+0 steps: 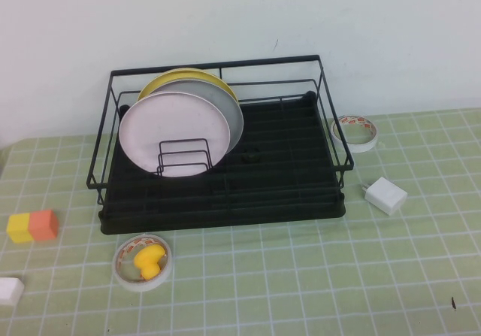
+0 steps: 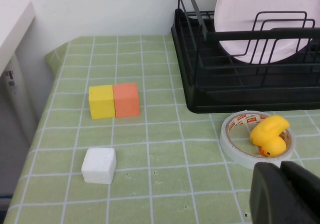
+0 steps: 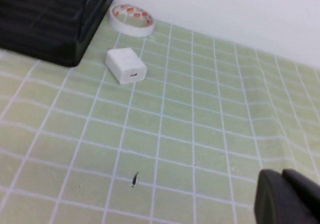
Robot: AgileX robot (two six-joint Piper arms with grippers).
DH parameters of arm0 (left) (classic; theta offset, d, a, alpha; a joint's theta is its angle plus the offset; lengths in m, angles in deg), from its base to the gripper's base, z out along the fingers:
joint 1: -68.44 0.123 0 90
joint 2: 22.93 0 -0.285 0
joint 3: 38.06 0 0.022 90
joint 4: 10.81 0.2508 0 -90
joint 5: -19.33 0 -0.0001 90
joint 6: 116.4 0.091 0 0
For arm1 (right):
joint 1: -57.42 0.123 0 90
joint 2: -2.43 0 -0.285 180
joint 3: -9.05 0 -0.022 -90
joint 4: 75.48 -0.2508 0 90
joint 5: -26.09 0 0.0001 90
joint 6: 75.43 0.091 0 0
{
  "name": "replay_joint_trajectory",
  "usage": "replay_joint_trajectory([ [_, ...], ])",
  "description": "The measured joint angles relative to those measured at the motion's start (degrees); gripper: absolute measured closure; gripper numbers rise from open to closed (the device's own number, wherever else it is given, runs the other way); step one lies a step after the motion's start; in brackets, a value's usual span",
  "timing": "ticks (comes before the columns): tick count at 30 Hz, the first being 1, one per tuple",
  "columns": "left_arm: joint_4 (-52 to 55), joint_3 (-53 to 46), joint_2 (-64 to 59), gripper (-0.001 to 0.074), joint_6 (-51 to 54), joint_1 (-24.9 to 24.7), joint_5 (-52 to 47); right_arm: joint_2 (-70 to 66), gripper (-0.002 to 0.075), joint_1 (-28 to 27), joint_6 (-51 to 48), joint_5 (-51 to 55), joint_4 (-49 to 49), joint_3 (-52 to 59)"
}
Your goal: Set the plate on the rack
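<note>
The pale pink plate stands upright in the black wire rack, at the front of a row with a grey plate and a yellow plate behind it. It also shows in the left wrist view behind the rack's wire dividers. Neither arm shows in the high view. My left gripper is shut and empty, near the tape roll with the duck. My right gripper is shut and empty over bare table right of the rack.
A tape roll holding a yellow rubber duck lies in front of the rack. Yellow and orange blocks and a white block sit at the left. Another tape roll and a white charger sit right of the rack.
</note>
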Motion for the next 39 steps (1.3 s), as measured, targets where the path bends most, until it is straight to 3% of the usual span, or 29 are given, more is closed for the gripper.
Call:
replay_joint_trajectory([
  [9,0.0,0.0,0.0,0.0737,0.0,0.0,-0.1,0.0,0.0728,0.0,26.6,-1.2,12.6,0.1],
  [17,0.0,0.0,0.0,0.0737,0.0,0.0,-0.1,0.0,0.0728,0.0,31.5,-1.2,14.9,0.1],
  [39,0.0,0.0,0.0,0.0737,0.0,0.0,-0.1,0.0,0.0728,0.0,31.7,-1.2,14.9,0.1],
])
